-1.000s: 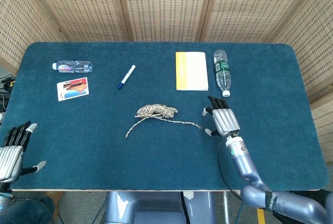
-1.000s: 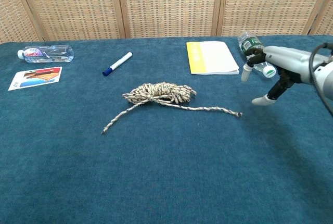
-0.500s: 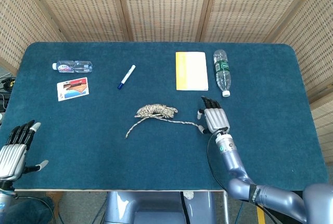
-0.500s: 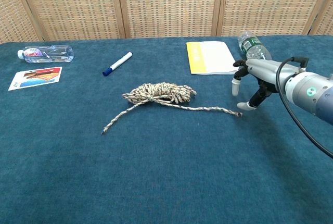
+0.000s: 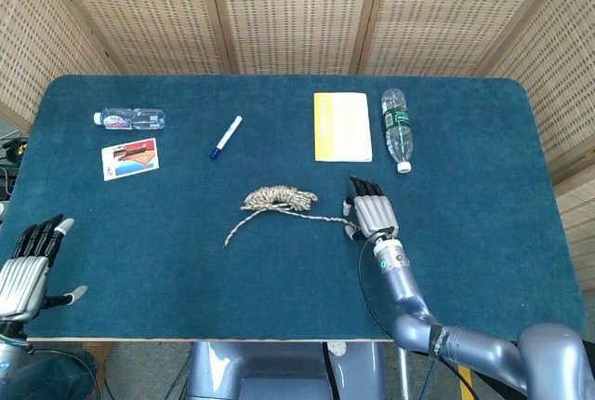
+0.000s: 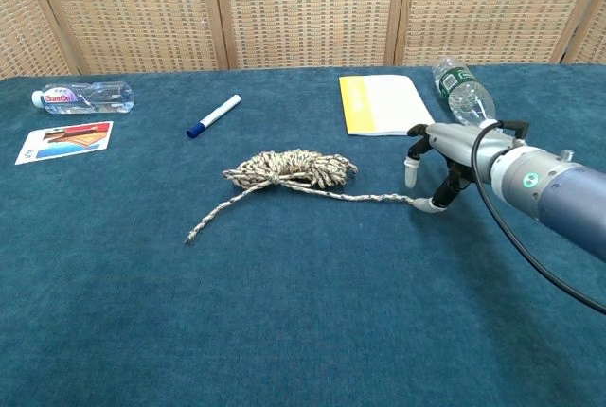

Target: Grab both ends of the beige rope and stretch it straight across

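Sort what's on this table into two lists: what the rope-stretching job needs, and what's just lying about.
Needed: beige rope, right hand at the rope's right end, left hand open at the table's near-left edge.

Lying about: clear bottle, card, marker, yellow notebook, green-label bottle.

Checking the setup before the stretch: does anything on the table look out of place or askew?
Both water bottles, the clear one and the green-labelled one, lie on their sides. The beige rope is mostly bunched in a coil, only its two ends trailing free.

Rope [image 5: 279, 201] mid-table – R hand [image 5: 370, 213] at end.
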`<state>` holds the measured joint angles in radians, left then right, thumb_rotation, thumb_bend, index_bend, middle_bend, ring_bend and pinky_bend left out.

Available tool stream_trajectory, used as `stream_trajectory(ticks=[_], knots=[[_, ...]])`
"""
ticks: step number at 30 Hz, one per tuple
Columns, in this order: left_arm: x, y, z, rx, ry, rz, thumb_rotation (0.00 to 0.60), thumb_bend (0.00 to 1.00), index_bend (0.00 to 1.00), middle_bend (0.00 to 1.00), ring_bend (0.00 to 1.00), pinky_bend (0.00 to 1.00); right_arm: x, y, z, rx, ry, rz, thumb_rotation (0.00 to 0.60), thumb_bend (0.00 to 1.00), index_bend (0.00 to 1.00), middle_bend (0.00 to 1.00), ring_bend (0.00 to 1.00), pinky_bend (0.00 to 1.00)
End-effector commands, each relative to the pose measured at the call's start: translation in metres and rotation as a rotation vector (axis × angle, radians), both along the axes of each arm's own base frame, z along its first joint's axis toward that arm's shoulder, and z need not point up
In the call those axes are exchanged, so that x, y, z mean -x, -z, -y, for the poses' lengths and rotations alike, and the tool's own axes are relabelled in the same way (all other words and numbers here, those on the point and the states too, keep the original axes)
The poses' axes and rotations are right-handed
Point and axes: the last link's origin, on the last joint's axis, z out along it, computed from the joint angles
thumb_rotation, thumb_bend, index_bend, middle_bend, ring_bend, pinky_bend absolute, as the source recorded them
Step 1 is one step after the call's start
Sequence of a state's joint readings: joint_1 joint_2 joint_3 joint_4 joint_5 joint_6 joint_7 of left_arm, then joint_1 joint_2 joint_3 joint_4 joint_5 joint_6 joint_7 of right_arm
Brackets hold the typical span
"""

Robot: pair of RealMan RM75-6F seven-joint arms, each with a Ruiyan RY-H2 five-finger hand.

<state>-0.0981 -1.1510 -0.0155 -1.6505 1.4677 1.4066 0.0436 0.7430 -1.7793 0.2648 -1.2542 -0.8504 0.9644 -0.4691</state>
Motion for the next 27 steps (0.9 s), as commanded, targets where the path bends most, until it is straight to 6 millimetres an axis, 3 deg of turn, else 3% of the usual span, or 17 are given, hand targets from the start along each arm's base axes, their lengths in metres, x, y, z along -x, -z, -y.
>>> stream_trajectory(ticks=[1, 27], knots=[[0.000, 0.000, 0.000, 0.001, 0.000, 0.000, 0.600, 0.00, 0.00, 0.00, 0.00, 0.00, 0.001, 0.002, 0.000, -0.003, 0.006, -0.007, 0.600, 0.33, 0.48, 0.00, 0.00, 0.08], [-0.001, 0.001, 0.000, 0.005, -0.002, 0.001, 0.600, 0.00, 0.00, 0.00, 0.00, 0.00, 0.011, 0.013, -0.003, -0.011, 0.020, -0.021, 0.600, 0.38, 0.50, 0.00, 0.00, 0.08]])
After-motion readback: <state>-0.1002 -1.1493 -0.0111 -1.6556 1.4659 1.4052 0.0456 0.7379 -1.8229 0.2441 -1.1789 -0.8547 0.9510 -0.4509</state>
